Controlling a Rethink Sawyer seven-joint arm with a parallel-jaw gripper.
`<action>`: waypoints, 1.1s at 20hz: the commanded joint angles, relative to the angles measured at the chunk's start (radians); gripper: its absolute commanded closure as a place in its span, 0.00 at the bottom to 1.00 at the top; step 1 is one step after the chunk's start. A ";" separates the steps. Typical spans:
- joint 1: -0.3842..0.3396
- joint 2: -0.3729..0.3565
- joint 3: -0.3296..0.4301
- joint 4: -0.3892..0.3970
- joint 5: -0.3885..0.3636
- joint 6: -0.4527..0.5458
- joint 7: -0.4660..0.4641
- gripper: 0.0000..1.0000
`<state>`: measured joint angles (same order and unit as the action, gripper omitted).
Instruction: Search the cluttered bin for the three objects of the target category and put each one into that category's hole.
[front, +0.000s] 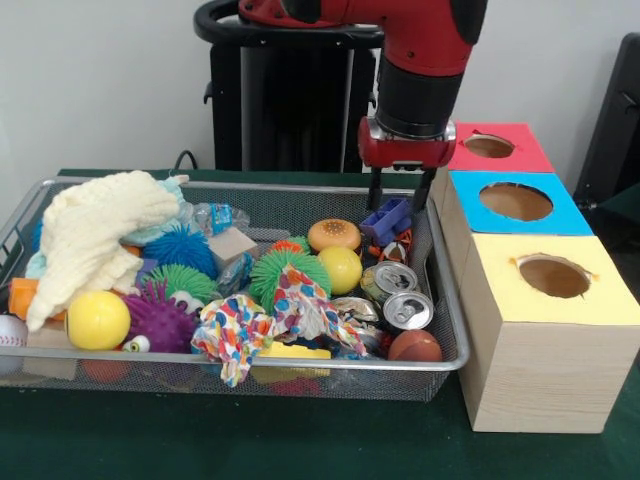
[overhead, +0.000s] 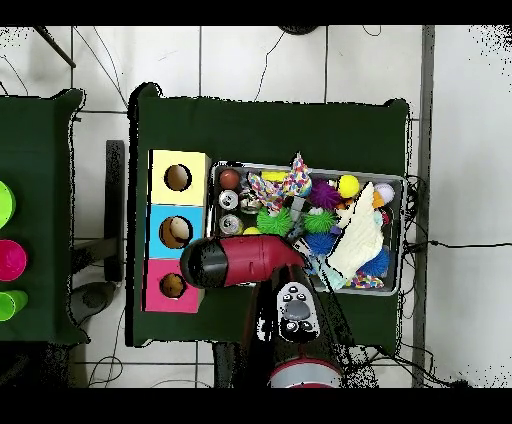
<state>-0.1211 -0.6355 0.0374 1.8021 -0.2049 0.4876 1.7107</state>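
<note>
Open pincer (front: 401, 196) above blue toy (front: 386, 220) in cluttered mesh bin (front: 440, 300).

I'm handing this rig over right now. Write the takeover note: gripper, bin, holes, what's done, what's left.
Gripper: open, empty, hanging over the bin's far corner by the blue block.
Bin: full of clutter; two cans lie at the end next to the boxes.
Red hole, blue hole and yellow hole: nothing visible inside.
Done: no deposit can be seen.
Left: apparently all three objects.

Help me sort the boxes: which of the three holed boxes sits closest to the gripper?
The blue-topped box, in the middle of the row, right beside the gripper; the red-topped box and yellow-topped box lie further off.
</note>
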 joint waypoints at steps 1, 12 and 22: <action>0.015 0.052 -0.007 0.050 0.067 -0.052 0.251 0.00; 0.043 0.187 -0.047 0.002 0.076 -0.216 0.245 0.00; 0.095 0.258 -0.113 -0.047 0.093 -0.271 0.227 0.00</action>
<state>-0.0442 -0.4671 -0.0614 1.8084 -0.1560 0.2792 1.7111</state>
